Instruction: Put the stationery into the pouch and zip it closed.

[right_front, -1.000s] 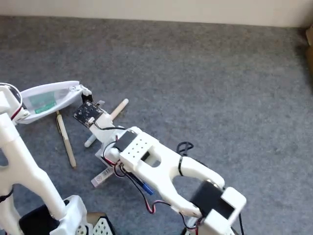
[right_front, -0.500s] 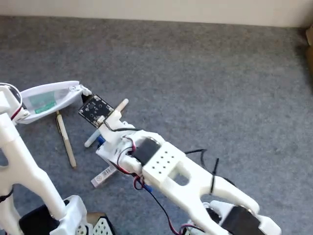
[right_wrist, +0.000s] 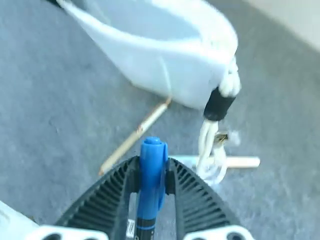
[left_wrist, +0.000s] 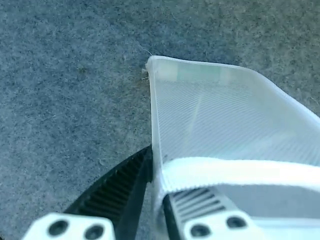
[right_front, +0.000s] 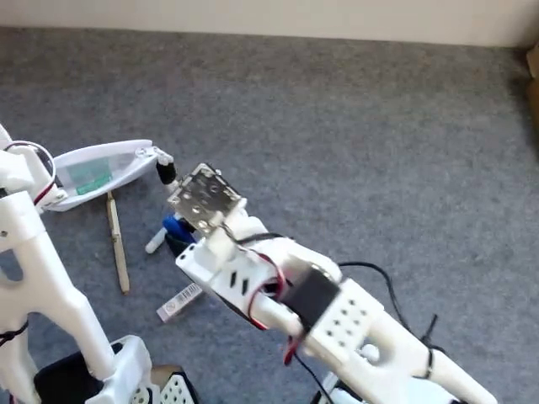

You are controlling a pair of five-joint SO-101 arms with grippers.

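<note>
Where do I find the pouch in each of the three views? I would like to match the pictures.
High view: the pouch lies at the left side, with its cord end pointing toward the middle.
Left wrist view: the pouch is close in front, with its edge clamped in the left gripper.
Right wrist view: the pouch is farther off, beyond the blue marker.
Shared landmark: the black-sleeved zip cord at the pouch's end, in the high and right wrist views.

in the high view the pouch (right_front: 101,172) hangs at the upper left, one end in the left gripper (left_wrist: 156,172). just right of and below its other end, the right gripper (right_wrist: 151,167) holds a marker (right_front: 173,227). below the pouch a pencil (right_front: 116,244) lies on the grey carpet (right_front: 379,126), a pen (right_front: 156,244) between pencil and marker. a small labelled item (right_front: 179,301) lies lower still.
</note>
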